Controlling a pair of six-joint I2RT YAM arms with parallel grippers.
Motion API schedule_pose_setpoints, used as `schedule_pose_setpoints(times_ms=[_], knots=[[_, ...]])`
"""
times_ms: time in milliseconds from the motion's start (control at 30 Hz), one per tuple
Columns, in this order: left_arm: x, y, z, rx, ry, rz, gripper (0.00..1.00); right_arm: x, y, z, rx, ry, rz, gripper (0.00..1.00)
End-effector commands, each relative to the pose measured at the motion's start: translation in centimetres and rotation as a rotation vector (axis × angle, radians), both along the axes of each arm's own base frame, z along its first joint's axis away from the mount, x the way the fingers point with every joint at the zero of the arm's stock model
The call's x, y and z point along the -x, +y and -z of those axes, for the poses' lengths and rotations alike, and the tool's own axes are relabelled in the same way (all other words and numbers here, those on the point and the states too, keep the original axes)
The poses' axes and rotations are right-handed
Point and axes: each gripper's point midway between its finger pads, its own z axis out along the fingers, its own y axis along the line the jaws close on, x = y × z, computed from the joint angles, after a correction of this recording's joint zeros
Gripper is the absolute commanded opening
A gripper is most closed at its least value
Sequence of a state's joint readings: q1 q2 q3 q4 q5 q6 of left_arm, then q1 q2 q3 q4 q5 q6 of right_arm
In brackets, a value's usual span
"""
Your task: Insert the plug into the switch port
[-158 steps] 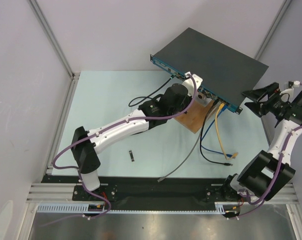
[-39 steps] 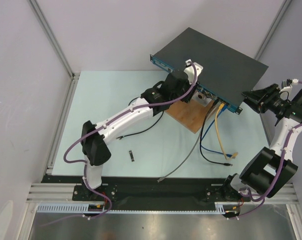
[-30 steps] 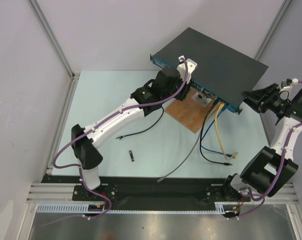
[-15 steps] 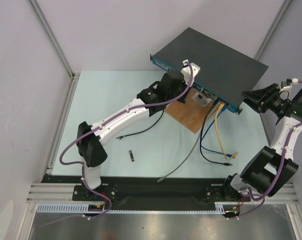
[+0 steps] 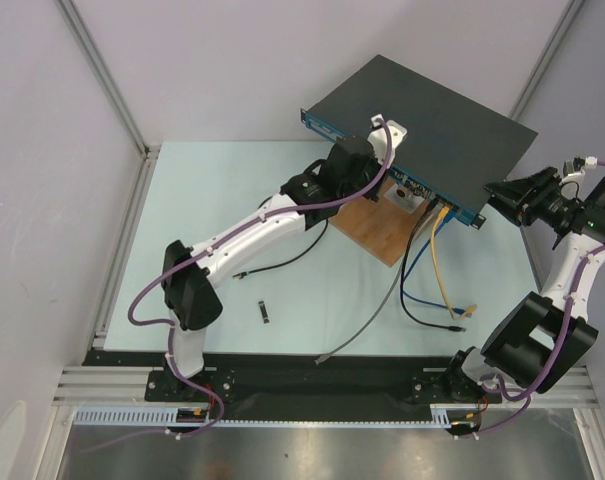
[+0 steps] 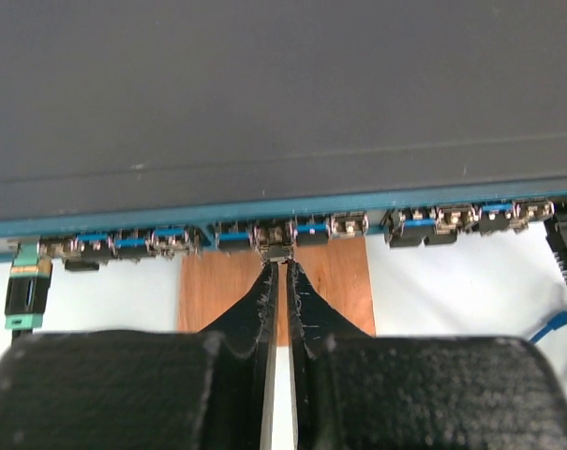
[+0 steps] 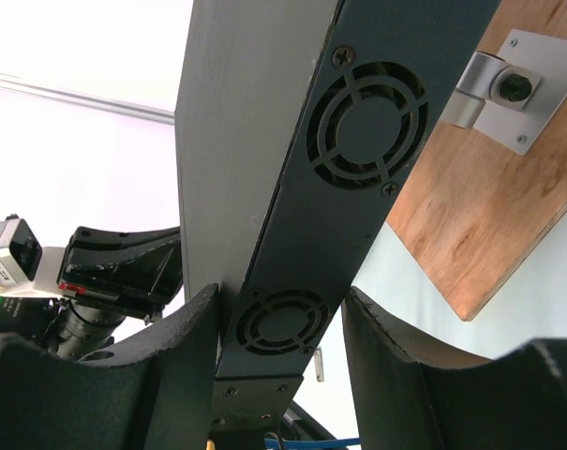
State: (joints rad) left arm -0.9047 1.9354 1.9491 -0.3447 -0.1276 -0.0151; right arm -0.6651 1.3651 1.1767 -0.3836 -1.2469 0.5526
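The switch [image 5: 422,110] is a flat black box with a blue front face, propped at the back right. Its row of ports [image 6: 358,225] fills the left wrist view. My left gripper [image 6: 279,266] is shut, with only a thin slit between the fingers. Its tips touch the grey end of the plug [image 6: 276,246], which sits in a port near the middle of the row. From above, the left gripper [image 5: 380,170] is against the front face. My right gripper [image 7: 281,295] is clamped on the switch's end [image 7: 339,131], one finger on each flat side; from above, the right gripper [image 5: 494,198] is at the right corner.
A wooden board [image 5: 382,235] with a metal bracket [image 5: 404,198] lies under the switch. Yellow [image 5: 437,260] and blue [image 5: 422,300] cables hang from its right ports. A grey cable [image 5: 367,320], a black cable [image 5: 282,262] and a small black piece [image 5: 265,312] lie on the table. A green plug [image 6: 25,291] sits far left.
My left gripper has moved a little further in toward the switch's front face and closed its jaws. The right arm and the switch have not moved.
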Motion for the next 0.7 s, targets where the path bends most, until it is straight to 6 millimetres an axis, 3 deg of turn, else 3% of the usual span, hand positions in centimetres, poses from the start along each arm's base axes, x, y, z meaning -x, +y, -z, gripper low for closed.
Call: schedule_pose_setpoints(times_ms=[0, 200, 667], knots=[[-1.1, -0.7, -3.1, 0.072, -0.069, -0.006, 0.09, -0.8, 0.8, 1.0, 0.074, -0.031, -0.039, 0.0], [-2.5, -0.9, -3.1, 0.075, -0.092, -0.057, 0.1, -0.8, 0.8, 1.1, 0.074, -0.03, -0.039, 0.0], [-4.6, -0.3, -5.9, 0.163, -0.213, -0.16, 0.07, -1.3, 0.4, 1.6, 0.068, -0.01, -0.027, 0.0]])
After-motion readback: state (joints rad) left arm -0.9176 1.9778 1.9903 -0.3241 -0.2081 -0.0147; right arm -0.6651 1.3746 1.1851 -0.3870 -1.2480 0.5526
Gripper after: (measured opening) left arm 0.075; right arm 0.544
